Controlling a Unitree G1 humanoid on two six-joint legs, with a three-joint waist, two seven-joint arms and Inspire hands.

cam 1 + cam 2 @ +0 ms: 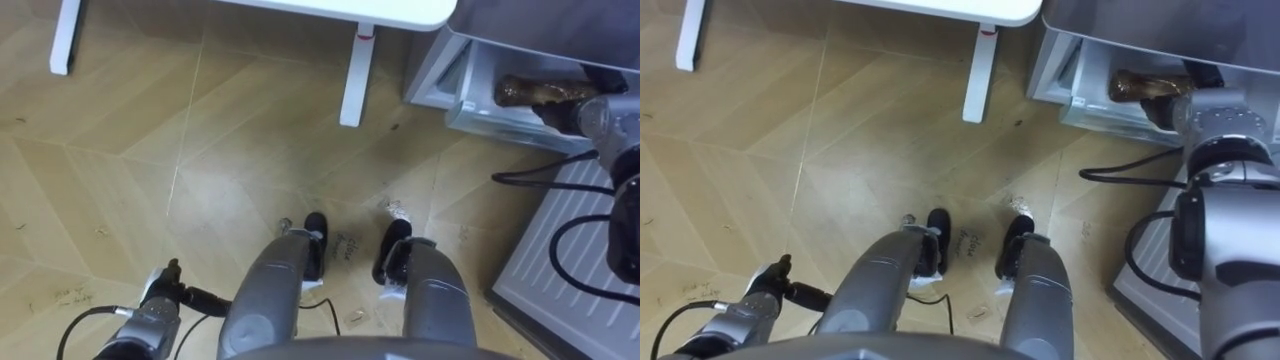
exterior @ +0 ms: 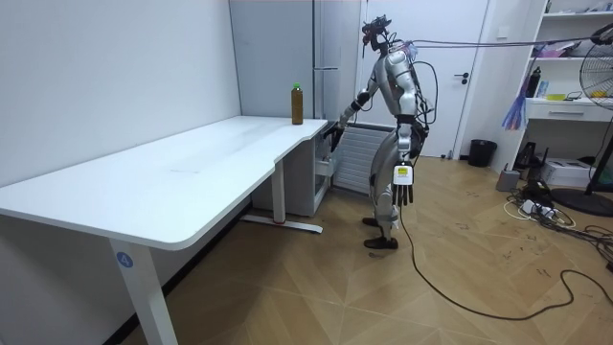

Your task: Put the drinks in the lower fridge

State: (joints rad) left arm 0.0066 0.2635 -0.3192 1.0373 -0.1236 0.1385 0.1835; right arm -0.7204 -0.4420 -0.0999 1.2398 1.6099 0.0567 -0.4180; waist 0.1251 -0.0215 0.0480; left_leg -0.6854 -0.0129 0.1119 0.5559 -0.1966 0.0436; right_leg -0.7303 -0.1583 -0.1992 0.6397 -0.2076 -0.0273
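My left hand (image 2: 405,195) hangs at my side, fingers straight and loose. My right hand (image 2: 334,135) reaches to the fridge's (image 1: 432,75) open lower compartment. A brown bottle (image 1: 535,92) sits inside, just past my wrist. I cannot tell whether my fingers grip it. A second bottle (image 2: 297,103) stands on the desk (image 2: 192,163).

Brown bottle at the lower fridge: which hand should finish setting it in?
Right. The right hand is at the open lower fridge, by the brown bottle; the left hand hangs open at the robot's side, away from it.
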